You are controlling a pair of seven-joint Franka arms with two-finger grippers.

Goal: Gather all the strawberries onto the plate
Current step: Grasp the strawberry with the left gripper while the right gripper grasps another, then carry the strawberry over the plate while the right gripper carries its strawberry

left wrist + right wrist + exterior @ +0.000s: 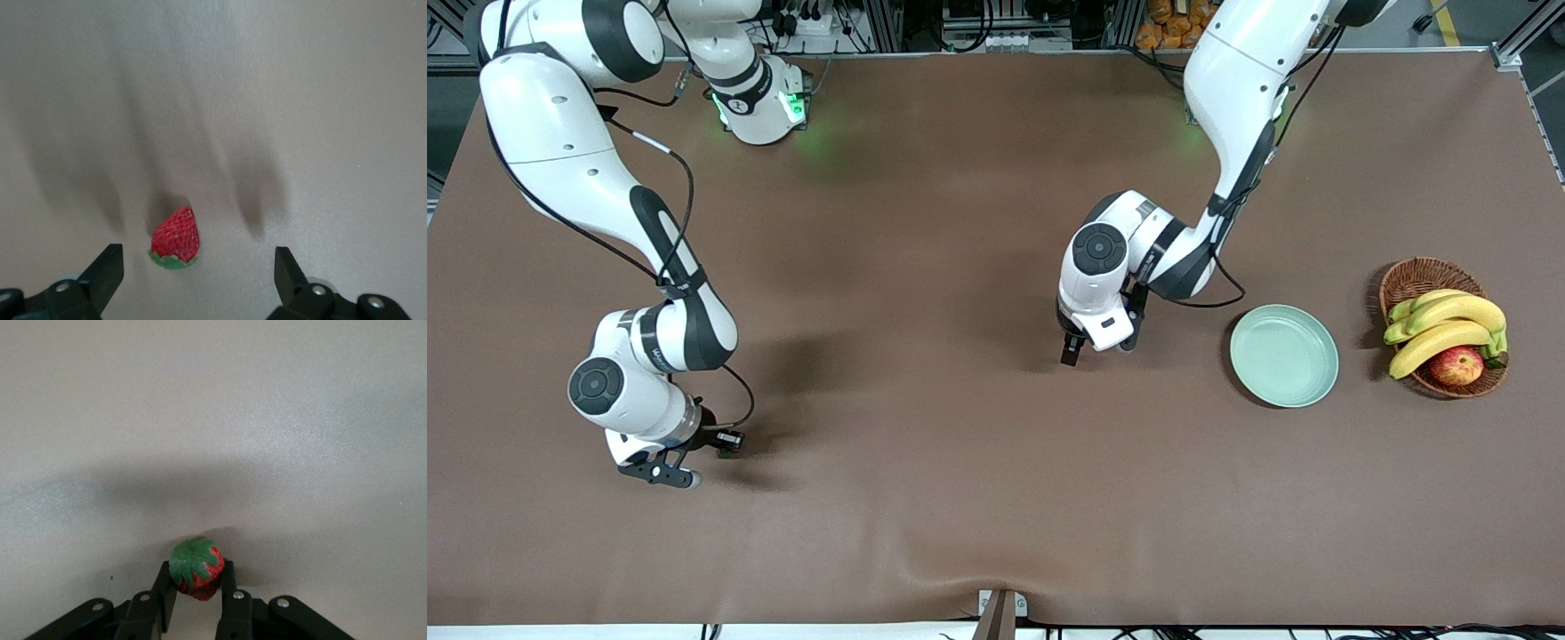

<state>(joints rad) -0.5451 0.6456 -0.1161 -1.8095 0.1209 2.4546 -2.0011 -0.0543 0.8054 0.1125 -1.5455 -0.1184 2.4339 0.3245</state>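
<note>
Strawberry [195, 570] sits clenched in my right gripper [197, 600]; left gripper [199, 273] hangs released over another strawberry [176, 238]. A shallow pinch could slip before reaching the plate [1284, 356].

Brown bench [925, 498]. Resting on it toward the left arm's end: mint plate [1284, 356], wicker basket [1423, 277] just beside. A strawberry [176, 237] lying on the cloth, leaf end toward the left wrist camera.
</note>
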